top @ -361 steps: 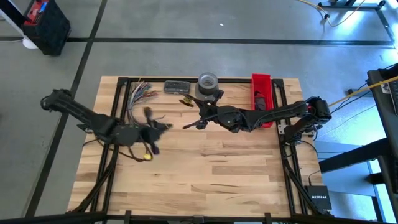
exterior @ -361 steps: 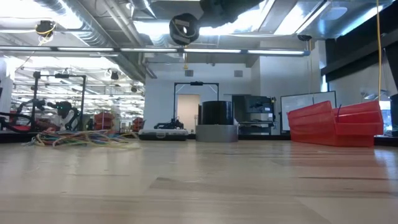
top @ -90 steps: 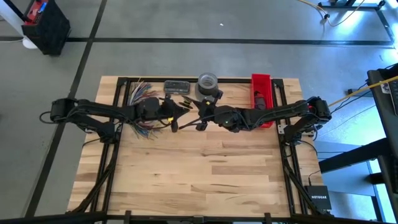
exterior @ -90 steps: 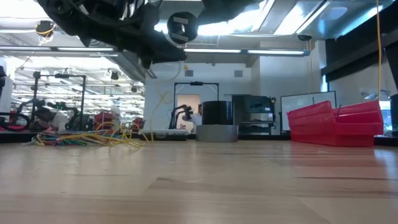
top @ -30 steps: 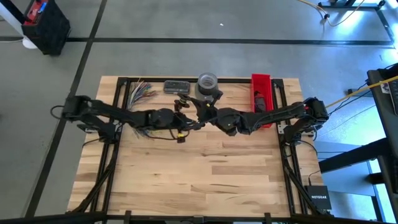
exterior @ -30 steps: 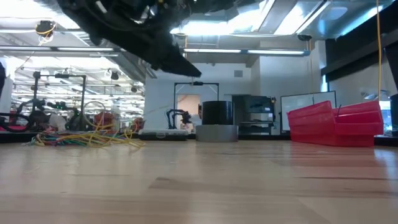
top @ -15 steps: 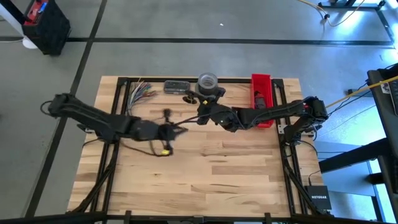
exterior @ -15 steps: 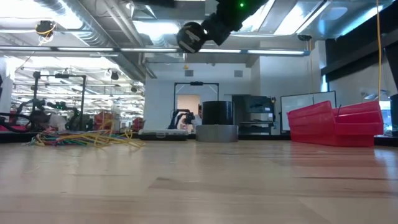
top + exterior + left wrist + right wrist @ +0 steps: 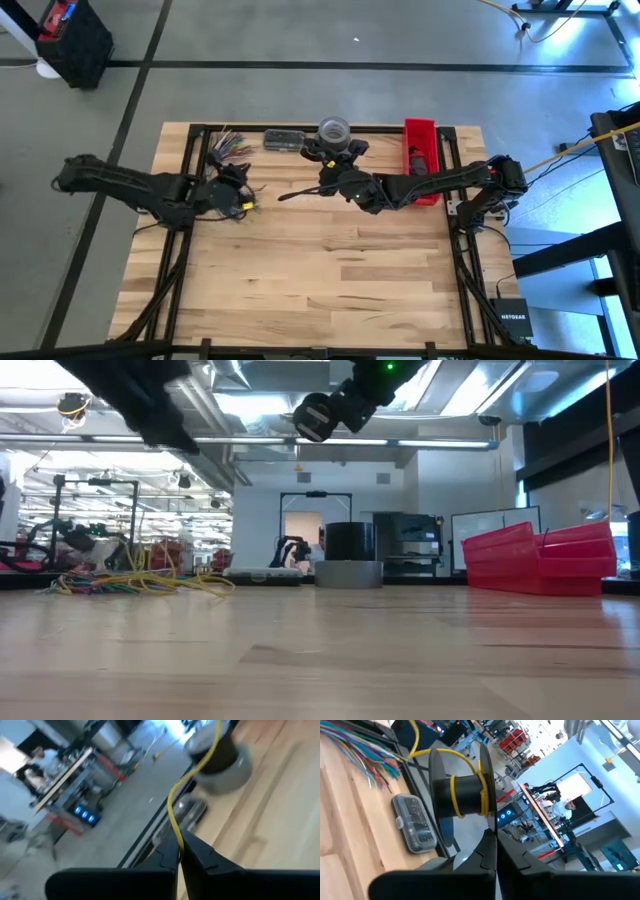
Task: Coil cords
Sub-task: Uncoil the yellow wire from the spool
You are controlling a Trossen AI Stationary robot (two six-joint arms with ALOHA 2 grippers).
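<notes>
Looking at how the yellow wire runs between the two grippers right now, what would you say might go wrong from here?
The left gripper pinches only a thin yellow wire, so it might slip free under tension. The right gripper holds a black spool with just a few turns on it; slack may let them loosen. The wire bundle on the table lies near the left arm and might snag.

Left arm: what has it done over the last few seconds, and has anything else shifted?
The left gripper, shut on a yellow cord, reached toward the table's middle beside the right gripper, then pulled back to the left side. The right gripper holds a black spool with yellow cord wound on it, slightly nearer the back edge than before. The cords shifted, but the tape roll and red bin stayed put.
</notes>
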